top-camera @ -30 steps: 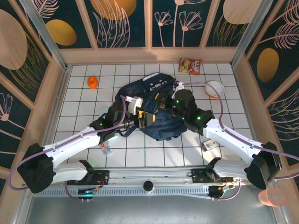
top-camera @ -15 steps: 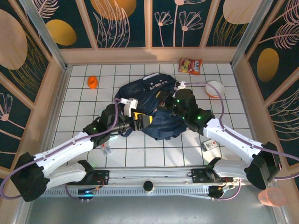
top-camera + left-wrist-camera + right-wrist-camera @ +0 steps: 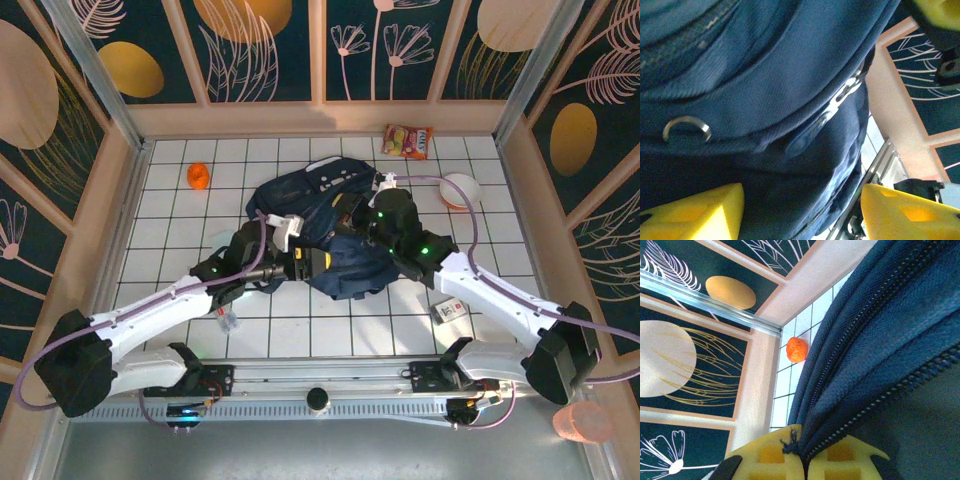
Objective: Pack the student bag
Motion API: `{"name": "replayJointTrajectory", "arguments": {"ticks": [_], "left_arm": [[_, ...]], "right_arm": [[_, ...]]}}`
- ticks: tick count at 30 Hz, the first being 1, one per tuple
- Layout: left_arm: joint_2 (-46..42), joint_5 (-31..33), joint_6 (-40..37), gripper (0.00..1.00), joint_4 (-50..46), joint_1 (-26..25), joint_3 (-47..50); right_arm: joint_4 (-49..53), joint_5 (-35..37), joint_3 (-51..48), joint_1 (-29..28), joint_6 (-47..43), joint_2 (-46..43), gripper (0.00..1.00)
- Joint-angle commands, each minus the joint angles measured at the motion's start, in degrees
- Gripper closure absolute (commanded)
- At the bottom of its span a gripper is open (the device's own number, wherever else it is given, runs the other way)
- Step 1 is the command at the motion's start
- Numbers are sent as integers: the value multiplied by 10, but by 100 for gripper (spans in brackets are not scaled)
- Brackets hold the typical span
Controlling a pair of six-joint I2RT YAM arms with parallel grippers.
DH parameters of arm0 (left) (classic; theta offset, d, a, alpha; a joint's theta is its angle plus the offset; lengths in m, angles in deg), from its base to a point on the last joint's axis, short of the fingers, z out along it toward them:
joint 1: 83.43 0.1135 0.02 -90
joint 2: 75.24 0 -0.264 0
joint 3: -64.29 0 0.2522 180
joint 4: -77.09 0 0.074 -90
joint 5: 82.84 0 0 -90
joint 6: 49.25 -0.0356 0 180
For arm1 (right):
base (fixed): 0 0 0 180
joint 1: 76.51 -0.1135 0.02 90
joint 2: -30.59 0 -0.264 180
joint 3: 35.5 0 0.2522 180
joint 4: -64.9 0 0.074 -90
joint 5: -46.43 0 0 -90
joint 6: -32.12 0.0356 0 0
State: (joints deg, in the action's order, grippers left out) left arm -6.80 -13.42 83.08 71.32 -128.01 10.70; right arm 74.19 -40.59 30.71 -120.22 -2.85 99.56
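The navy-blue fabric student bag (image 3: 305,190) is lying crumpled in the middle of the white tiled desk (image 3: 170,230), between my two arms. Its long axis is running roughly far-left to near-right. My right tool (image 3: 805,450) is pinching a zipped seam of the bag, yellow pads pressed together on the fabric edge and lifting it a little. My left tool (image 3: 802,200) is standing wide, pads well apart with bag fabric bulging between them, gripping nothing. It is coming in from the near-left, so the bag is lying straight ahead of it and touching or almost touching. A silver zip pull (image 3: 845,95) is hanging just ahead and to the right of that tool, its zip line running across my approach. I am judging the left arm nearer to that pull, so the next move is probably closing on it while the right is bracing the seam. Loose items are waiting well apart from the bag: orange ball (image 3: 198,176), red snack packet (image 3: 408,141), white bowl (image 3: 460,189).
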Motion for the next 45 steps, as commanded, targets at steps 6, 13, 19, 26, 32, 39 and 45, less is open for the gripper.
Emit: {"name": "replayJointTrajectory", "arguments": {"ticks": [6,13,19,26,32,39,45], "left_arm": [[19,-12,25,49,133,0,-22],[28,26,0,71,104,0,-24],[27,43,-17,92,81,2,-29],[-1,81,-31,100,26,15,-11],[-16,122,-27,100,-37,46,14],[-23,113,-35,100,-25,59,29],[-27,0,-101,100,35,61,32]], "right_arm": [[-97,10,46,-9,7,-3,100],[-92,7,52,-10,4,0,100],[-74,11,55,-9,-8,-7,100],[-26,4,76,11,-35,-22,100],[3,-18,92,38,-55,-38,100],[17,-81,105,86,-68,-55,100],[43,-162,129,121,-83,-41,100]]}}
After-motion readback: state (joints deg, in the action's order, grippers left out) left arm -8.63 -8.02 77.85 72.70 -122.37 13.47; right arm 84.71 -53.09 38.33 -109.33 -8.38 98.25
